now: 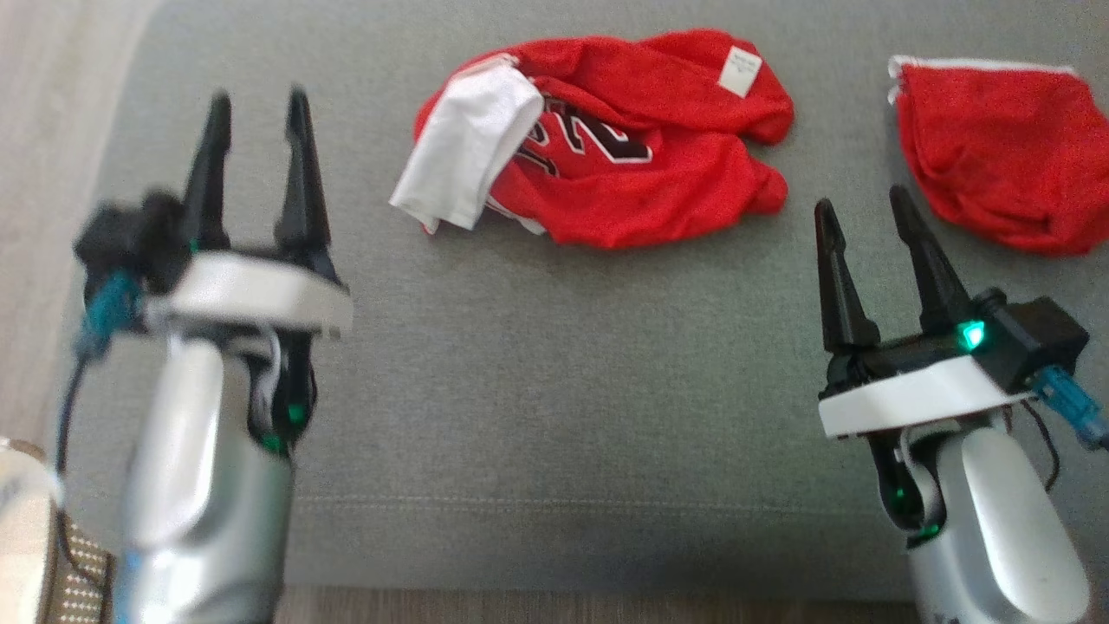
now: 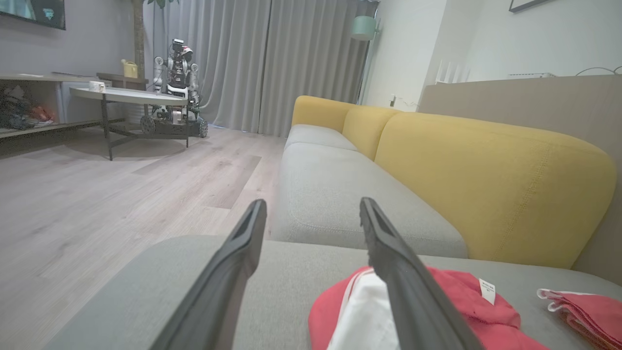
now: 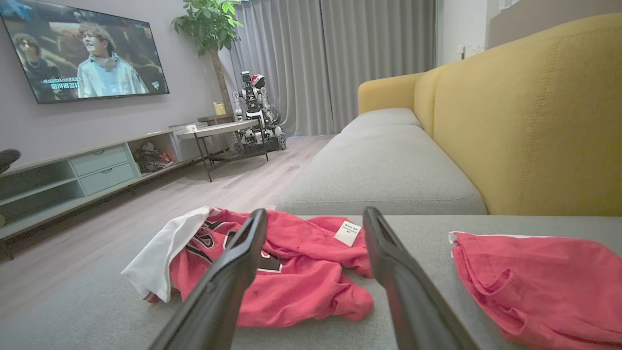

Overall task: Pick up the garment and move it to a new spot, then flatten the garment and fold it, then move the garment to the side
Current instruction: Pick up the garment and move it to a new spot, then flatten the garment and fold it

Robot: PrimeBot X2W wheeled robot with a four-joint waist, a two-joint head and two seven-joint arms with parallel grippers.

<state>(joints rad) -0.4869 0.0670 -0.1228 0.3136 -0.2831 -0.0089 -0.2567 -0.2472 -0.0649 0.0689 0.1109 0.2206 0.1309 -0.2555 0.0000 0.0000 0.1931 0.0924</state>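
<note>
While the jersey lies crumpled on the grey seat, toward the back of the cushion and roughly midway between the two arms, it is gripped by neither of them. Flattening is judged to be the step in hand: the cloth is bunched, a white panel is folded over its left end and a label is turned up at the top, so nothing is yet spread or folded. For the next move, edges at opposite ends would need to be pinched and drawn apart, and the second red garment, well apart at the right, would best be left undisturbed. The left gripper is held above the seat to the left of the jersey, fingers pointed away from the robot, jaws spread wide and empty; it is blurred in the head view. The right gripper is posed likewise near the gap between the two garments, on the robot's side of them, jaws wide apart with nothing between them.
</note>
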